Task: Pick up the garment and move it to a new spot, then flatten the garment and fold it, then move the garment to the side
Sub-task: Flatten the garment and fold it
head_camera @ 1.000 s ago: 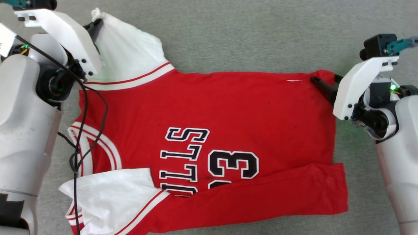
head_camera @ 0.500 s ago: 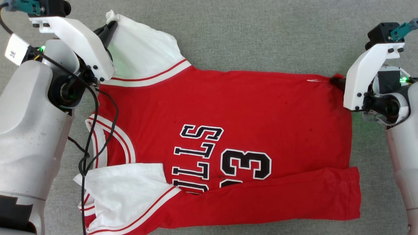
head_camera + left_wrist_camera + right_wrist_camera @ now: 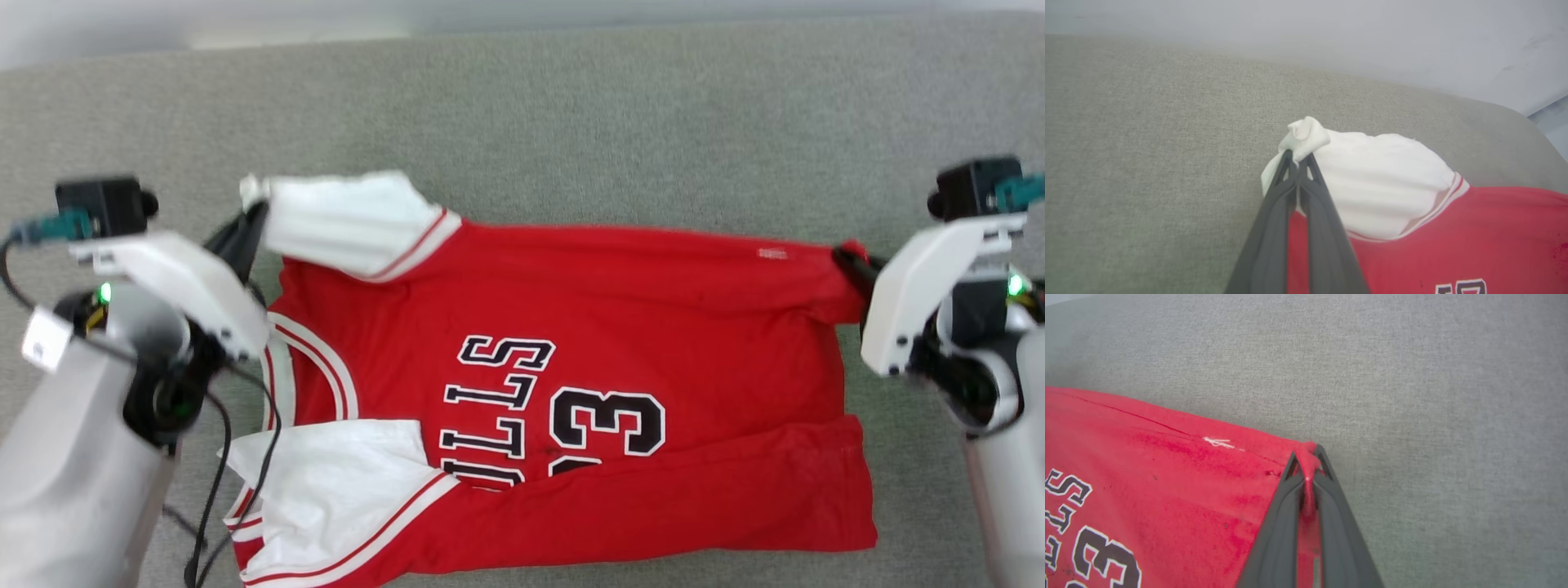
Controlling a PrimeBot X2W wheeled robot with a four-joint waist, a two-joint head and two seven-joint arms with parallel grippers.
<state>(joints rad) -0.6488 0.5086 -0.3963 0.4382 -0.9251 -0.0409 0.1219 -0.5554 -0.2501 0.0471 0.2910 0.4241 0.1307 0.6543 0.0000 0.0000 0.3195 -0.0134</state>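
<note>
**Item:** garment (image 3: 620,327), a red jersey T-shirt. It lies front up across the middle of the grey surface (image 3: 571,114), with the neck toward the robot's left and the hem toward its right.

**Grip, left:** the left pincer (image 3: 1297,157) is clenched on the bunched tip of the far white sleeve (image 3: 351,216). A small nub of white cloth pokes out past the fingertips.

**Grip, right:** the right pincer (image 3: 1306,457) is clenched on the far hem corner. A thin ridge of red cloth is squeezed between its fingers. The far edge of the shirt runs stretched from one grip to the other.

**Hidden or unclear:**
- The near long edge is folded up over the front as a plain red band (image 3: 653,506). It covers the lower ends of the letters (image 3: 498,408) and of the "23" (image 3: 608,420).
- The near sleeve (image 3: 326,482) is cut off by the bottom edge of the head view.
- It cannot be told whether the far edge clears the surface.
- The head view is slightly blurred.

**Materials and shapes:**
- The shirt is a matte knit with white sleeves bordered in red-and-white stripes.
- The neck band (image 3: 314,367) is curved and striped the same way.
- The lettering is black with white edges.
- A small white stitch mark (image 3: 771,254) sits near the far hem.
- The surface is a fine-grained grey woven cloth. Its corner is rounded in the left wrist view.
- The pincer fingers are long, dark and tapered, with triangular openings near the tips.
- A black cable (image 3: 208,490) hangs beside the left forearm.
</note>
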